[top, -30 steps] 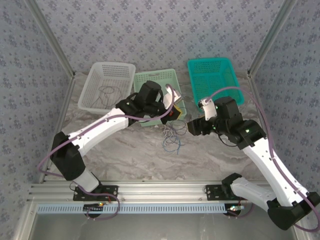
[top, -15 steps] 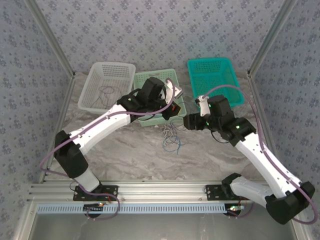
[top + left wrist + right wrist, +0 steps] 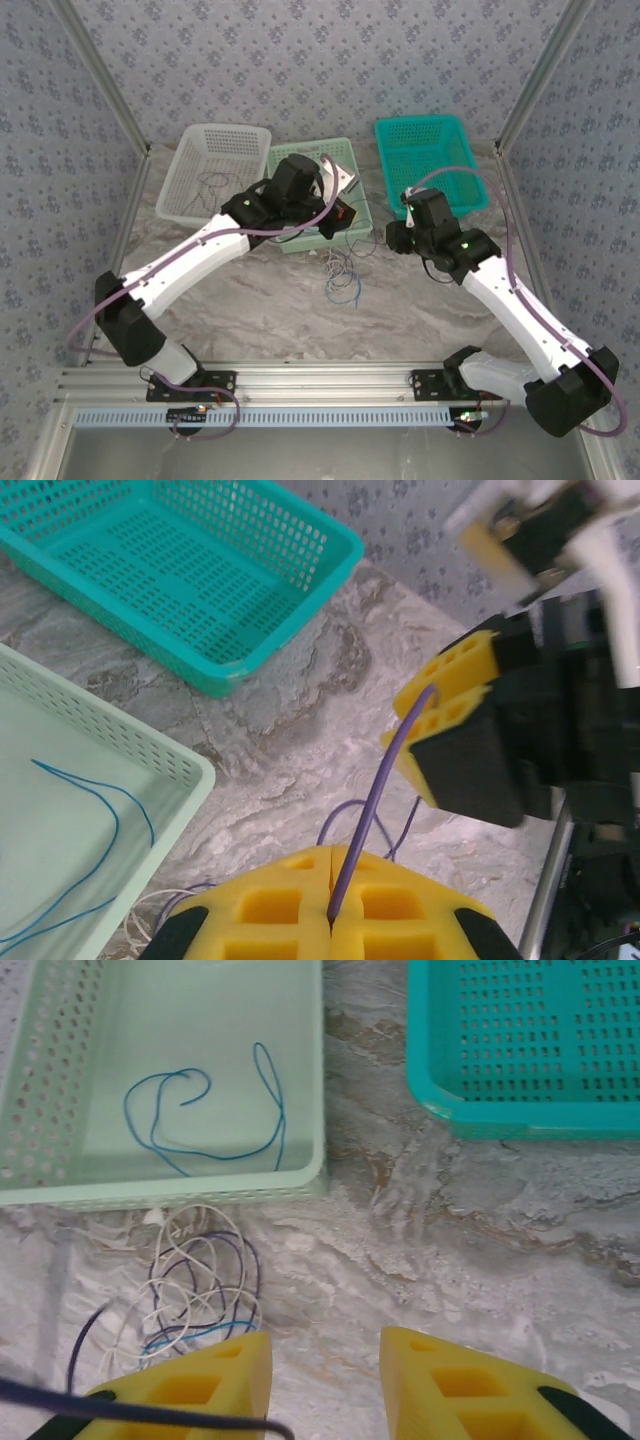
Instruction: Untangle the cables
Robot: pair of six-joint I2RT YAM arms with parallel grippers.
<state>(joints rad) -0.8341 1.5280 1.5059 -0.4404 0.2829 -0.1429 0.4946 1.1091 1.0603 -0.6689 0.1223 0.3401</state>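
Note:
A loose tangle of thin purple, white and blue cables (image 3: 343, 275) lies on the marble table in front of the pale green basket (image 3: 300, 160); it also sits at the lower left in the right wrist view (image 3: 190, 1280). My left gripper (image 3: 348, 212) hangs above the basket's right corner. Its yellow fingers (image 3: 330, 880) are shut on a purple cable (image 3: 375, 790) that runs taut up to my right gripper's finger (image 3: 455, 670). My right gripper (image 3: 393, 237) (image 3: 325, 1380) is open over bare table, and a dark cable crosses its left finger (image 3: 190, 1390). A separate blue cable (image 3: 200, 1120) lies in the green basket.
A white basket (image 3: 190, 185) at the far left holds a dark cable (image 3: 215, 185). A teal basket (image 3: 385, 150) stands at the far right, with nothing seen in it. Metal frame posts flank the table.
My right arm has drawn its elbow in and its gripper has shifted up toward the teal basket. My left gripper has edged farther over the green basket, still pinching the purple cable.

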